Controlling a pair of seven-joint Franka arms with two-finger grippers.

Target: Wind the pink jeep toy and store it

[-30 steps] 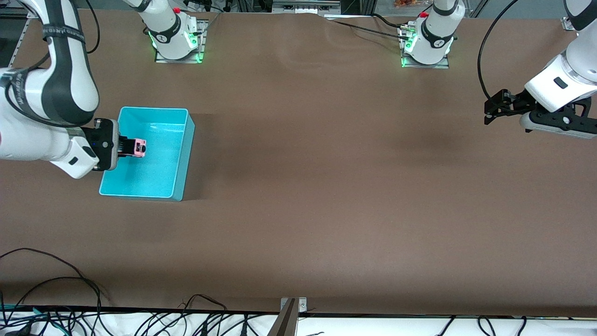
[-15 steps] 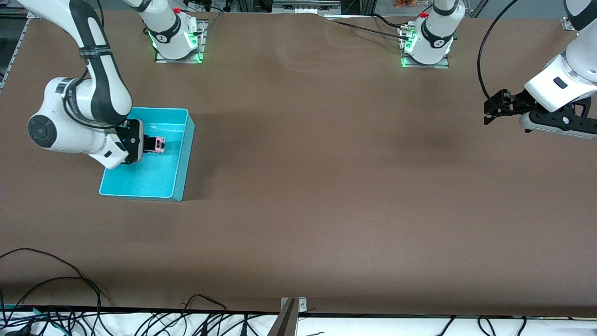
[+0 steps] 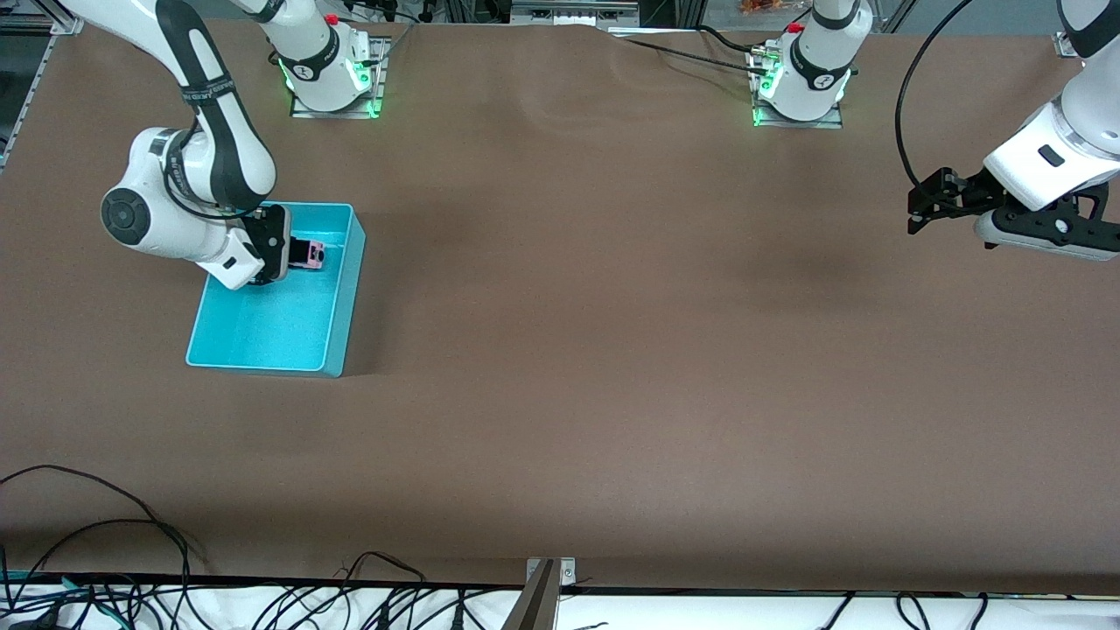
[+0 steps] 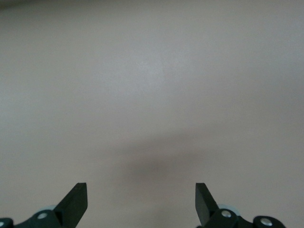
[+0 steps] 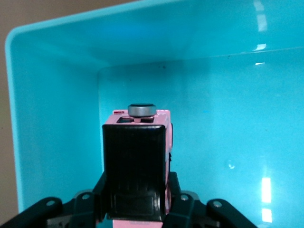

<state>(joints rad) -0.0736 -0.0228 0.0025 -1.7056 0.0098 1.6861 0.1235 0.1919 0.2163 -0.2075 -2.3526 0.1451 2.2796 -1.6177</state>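
My right gripper (image 3: 302, 254) is shut on the pink jeep toy (image 3: 313, 255) and holds it inside the turquoise bin (image 3: 343, 289), over the part of the bin farthest from the front camera. In the right wrist view the jeep (image 5: 138, 156) shows its black roof and a grey spare wheel, with the bin's wall (image 5: 52, 118) around it. I cannot tell whether the jeep touches the bin floor. My left gripper (image 3: 919, 210) waits open and empty over the bare table at the left arm's end; its fingertips (image 4: 76, 202) show in the left wrist view.
The bin stands at the right arm's end of the brown table (image 3: 612, 350). Black cables (image 3: 105, 577) lie along the table edge nearest the front camera. The arm bases (image 3: 332, 70) stand at the table's farthest edge.
My right arm has swung the jeep lower into the bin and toward the bin's end farthest from the front camera. The left arm has not moved.
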